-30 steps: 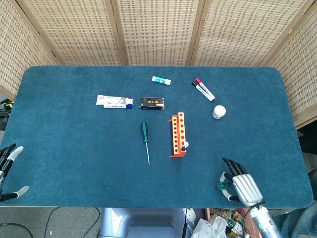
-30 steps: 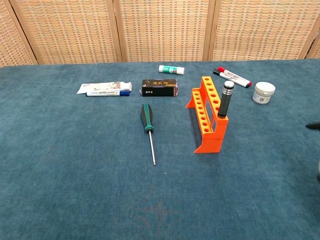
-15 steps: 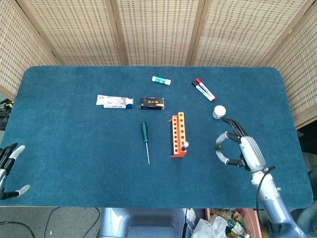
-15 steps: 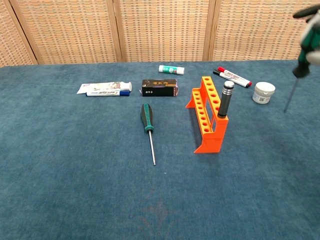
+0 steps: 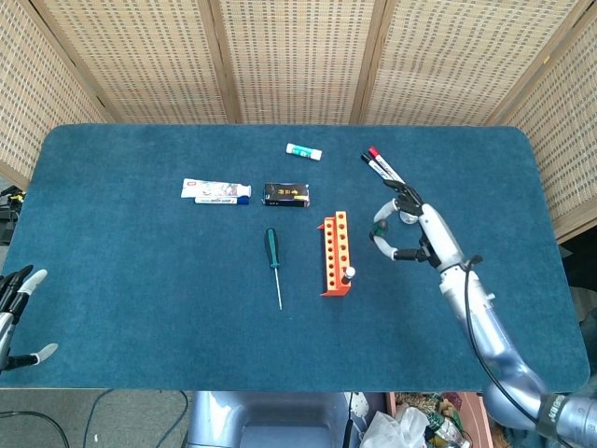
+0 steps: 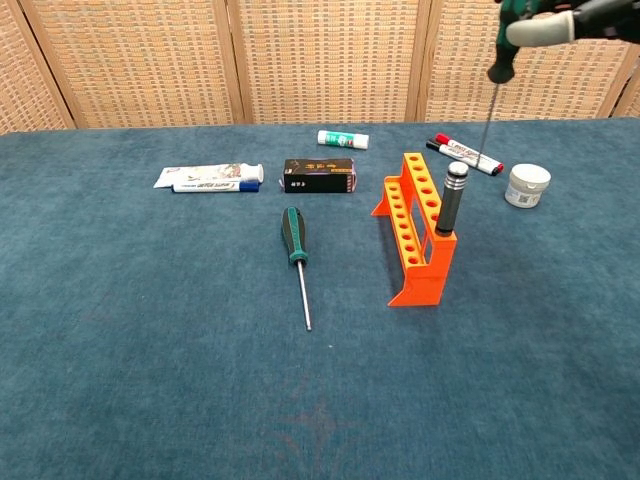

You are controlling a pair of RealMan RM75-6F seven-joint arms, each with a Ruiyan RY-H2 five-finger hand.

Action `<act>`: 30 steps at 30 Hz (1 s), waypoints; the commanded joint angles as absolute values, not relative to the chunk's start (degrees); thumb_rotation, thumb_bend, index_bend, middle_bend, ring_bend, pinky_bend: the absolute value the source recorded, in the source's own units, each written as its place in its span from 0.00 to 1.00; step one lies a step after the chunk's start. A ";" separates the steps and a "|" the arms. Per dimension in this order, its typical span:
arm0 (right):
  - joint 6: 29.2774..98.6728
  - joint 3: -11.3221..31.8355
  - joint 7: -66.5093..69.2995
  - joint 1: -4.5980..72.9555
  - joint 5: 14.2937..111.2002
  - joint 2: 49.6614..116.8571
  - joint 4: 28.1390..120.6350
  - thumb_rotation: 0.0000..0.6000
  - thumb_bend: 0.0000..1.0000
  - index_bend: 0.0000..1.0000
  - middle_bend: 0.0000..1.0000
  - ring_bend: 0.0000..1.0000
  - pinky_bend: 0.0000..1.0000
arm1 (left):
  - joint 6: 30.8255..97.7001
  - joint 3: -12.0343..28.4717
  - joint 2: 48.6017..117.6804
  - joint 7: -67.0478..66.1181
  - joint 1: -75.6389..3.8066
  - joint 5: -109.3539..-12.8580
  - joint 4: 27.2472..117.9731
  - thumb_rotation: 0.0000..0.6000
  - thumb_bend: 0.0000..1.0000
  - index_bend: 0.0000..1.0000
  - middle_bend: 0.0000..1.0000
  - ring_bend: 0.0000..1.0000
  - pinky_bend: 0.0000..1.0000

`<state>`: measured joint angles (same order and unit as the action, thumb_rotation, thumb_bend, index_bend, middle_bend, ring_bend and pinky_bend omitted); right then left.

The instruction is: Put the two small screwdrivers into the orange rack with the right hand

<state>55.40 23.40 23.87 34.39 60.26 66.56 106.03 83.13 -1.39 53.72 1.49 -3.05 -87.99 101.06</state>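
Woven wicker screens (image 5: pixel 298 56) behind, blue felt-covered table (image 5: pixel 140 280) in front of you. Your right hand (image 5: pixel 417 233) is raised above the table, just right of the orange plastic rack with two rows of holes (image 6: pixel 415 235). Its fingers (image 6: pixel 545 28) are pinched on a small green-handled screwdriver (image 6: pixel 497 62); in the chest view only the bottom of the handle shows at the top edge, with the thin shaft hanging roughly vertical, tip down, to the right of the rack and clear of it. In the head view the grip is mostly hidden by the hand.

The second small screwdriver, green and black handle with a bare steel shaft (image 6: pixel 297 258), lies flat on the table left of the rack, handle toward the far side, tip toward you. Nothing is touching it.

The rack stands upright mid-table, long axis running away from you. One black cylindrical tool handle with a silver cap (image 6: pixel 451 198) sits upright in a hole at its near end.

Farther out: black rectangular box (image 6: pixel 318 175), white toothpaste tube (image 6: pixel 208 178), white glue stick with green label (image 6: pixel 342 139), two markers, red and black capped (image 6: pixel 465 153), small white round jar (image 6: pixel 527 185).

Your left hand (image 5: pixel 17 313) is at the table's near-left edge, fingers spread, holding nothing.
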 commanded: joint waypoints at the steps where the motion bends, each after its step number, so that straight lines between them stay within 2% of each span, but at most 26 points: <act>1: 53.08 24.83 24.14 36.42 57.18 67.45 105.25 1.00 0.40 0.63 0.09 0.00 0.10 | 82.86 -1.31 53.81 1.27 -3.16 -87.71 101.05 1.00 0.00 0.00 0.00 0.00 0.00; 30: 52.41 24.21 14.24 42.78 47.64 72.97 101.90 1.00 0.40 0.64 0.10 0.00 0.10 | 81.67 -1.06 54.41 -0.16 -3.70 -86.33 101.21 1.00 0.00 0.00 0.00 0.00 0.00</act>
